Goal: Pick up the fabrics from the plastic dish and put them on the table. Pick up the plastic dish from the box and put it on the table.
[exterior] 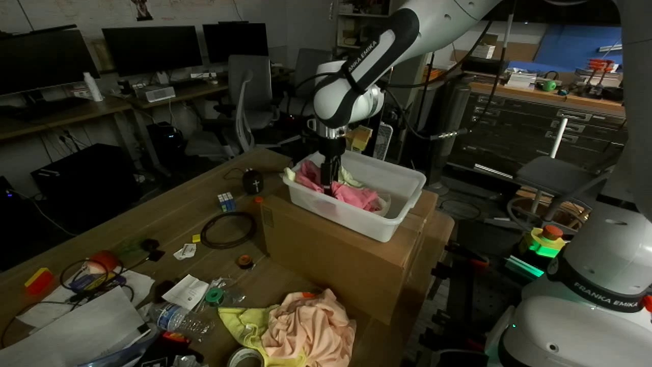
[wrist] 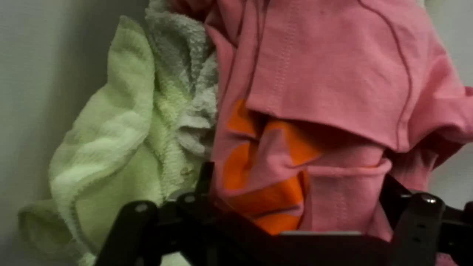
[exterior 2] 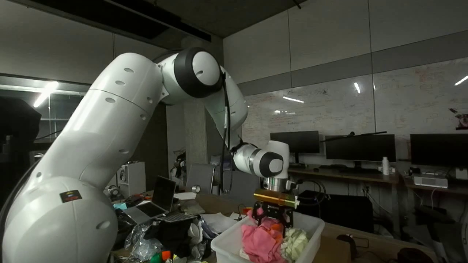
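A white plastic dish [exterior: 346, 216] stands on a cardboard box [exterior: 331, 255] on the table; it also shows in an exterior view [exterior 2: 228, 243]. Inside lie a pink fabric with orange patches [exterior: 356, 198] [exterior 2: 261, 241] [wrist: 332, 66] and a pale green fabric [exterior 2: 294, 243] [wrist: 111, 129]. My gripper [exterior: 327, 189] [exterior 2: 271, 222] points down into the dish. In the wrist view its fingers [wrist: 296, 173] are spread apart, with pink fabric bunched between them. The green fabric lies outside the left finger. Fingertips are partly hidden by cloth.
A peach fabric [exterior: 305, 326] and a yellow fabric [exterior: 244, 321] lie on the table beside the box. Nearby are a tape roll [exterior: 246, 358], a plastic bottle [exterior: 178, 318], a cable coil [exterior: 228, 230] and a puzzle cube [exterior: 226, 202]. A laptop [exterior 2: 161, 201] stands farther along.
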Available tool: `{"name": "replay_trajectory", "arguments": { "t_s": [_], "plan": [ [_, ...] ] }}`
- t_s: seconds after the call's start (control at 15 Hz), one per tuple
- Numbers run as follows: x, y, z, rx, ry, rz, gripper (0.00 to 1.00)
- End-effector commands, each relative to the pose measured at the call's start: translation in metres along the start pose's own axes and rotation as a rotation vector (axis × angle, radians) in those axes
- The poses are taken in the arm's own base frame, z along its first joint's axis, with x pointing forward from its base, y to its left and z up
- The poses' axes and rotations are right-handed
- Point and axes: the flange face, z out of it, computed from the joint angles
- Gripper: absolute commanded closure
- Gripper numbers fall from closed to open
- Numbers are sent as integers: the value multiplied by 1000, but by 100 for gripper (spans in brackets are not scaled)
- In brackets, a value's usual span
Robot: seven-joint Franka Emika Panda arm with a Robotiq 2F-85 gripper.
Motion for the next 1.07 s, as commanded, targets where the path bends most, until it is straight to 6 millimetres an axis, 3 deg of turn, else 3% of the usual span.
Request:
{"name": "replay_trajectory", "arguments": {
  "t_s": [0.0, 0.2, 0.33, 0.8, 1.0],
  "plan": [
    [0, -2, -3, -76, 52, 47, 0],
    [-1, -1, -3, -92, 69, 76, 0],
    [-2, -2, -4, -92, 72, 88, 26],
    [-3, -3, -12, -79, 69, 119, 80],
    [-4, -3, -21, -69, 82, 134, 95]
  ]
}}
